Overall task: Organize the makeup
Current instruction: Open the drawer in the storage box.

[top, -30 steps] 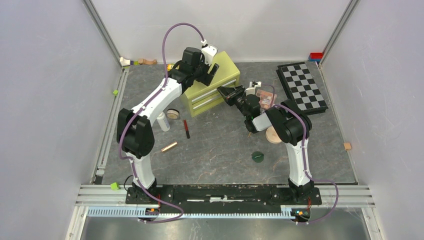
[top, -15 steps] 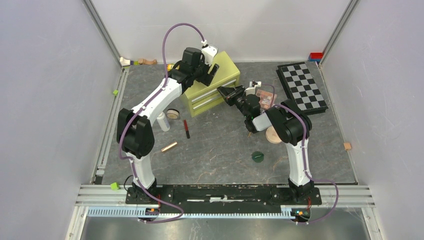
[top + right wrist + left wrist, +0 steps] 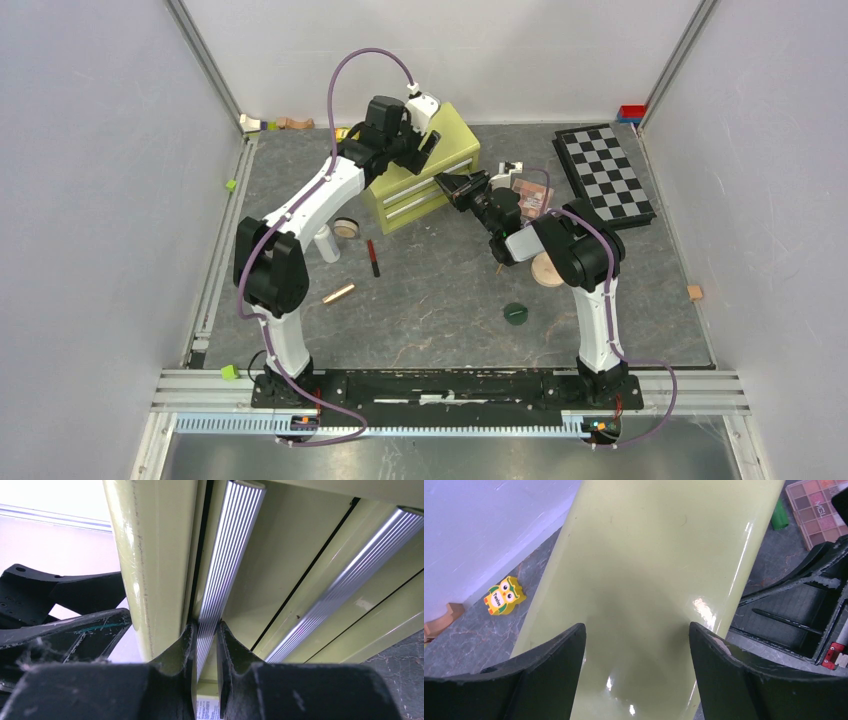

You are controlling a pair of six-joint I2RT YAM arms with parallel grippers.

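left gripper (image 3: 636,630) jaws spread wide, yellow-green cabinet (image 3: 649,555) top filling the gap between them; contact unclear. owl block (image 3: 504,596) on grey tabletop (image 3: 464,645), left. pink-brown eyeshadow palette (image 3: 819,507) top right, green stick (image 3: 779,515) just beside it. black arm hardware (image 3: 804,605) lower right

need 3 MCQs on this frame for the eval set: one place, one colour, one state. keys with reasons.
1. Colour of the drawer cabinet? A) yellow-green B) red C) blue
2. Where is the green disc? A) on the cabinet B) in an open drawer C) on the table
3. State of the right gripper? A) open, touching nothing B) shut on a silver drawer handle C) shut on empty air
Key: 1 A, both wrist views show yellow-green panels. 2 C, the top view has it lying alone on the grey surface. 3 B, its fingers press both sides of the ribbed handle.
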